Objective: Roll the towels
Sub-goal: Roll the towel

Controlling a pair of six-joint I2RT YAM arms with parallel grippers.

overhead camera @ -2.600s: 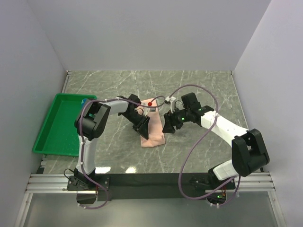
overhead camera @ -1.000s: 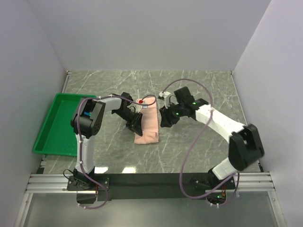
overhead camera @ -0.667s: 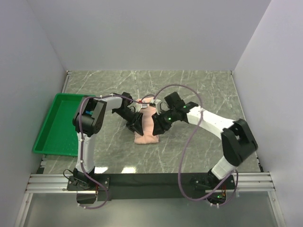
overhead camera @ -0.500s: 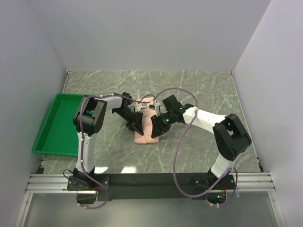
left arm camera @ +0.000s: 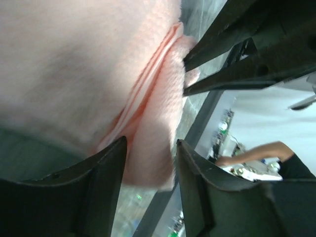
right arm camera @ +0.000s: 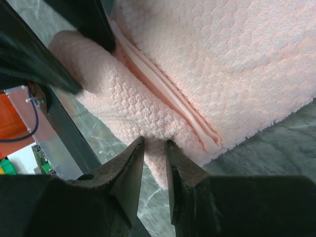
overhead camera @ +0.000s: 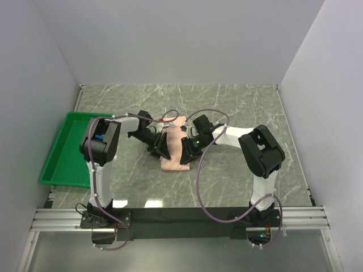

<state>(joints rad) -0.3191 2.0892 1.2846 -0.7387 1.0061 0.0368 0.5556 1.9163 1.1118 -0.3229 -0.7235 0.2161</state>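
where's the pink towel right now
In the top view, the pink towel lies mid-table between the left end effector and the right end effector, right of the green tray.

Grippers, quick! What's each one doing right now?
Left gripper: jaws apart around the pink towel at its rolled edge; whether it squeezes cannot be told.
Right gripper: nearly closed, pinching the pink towel.
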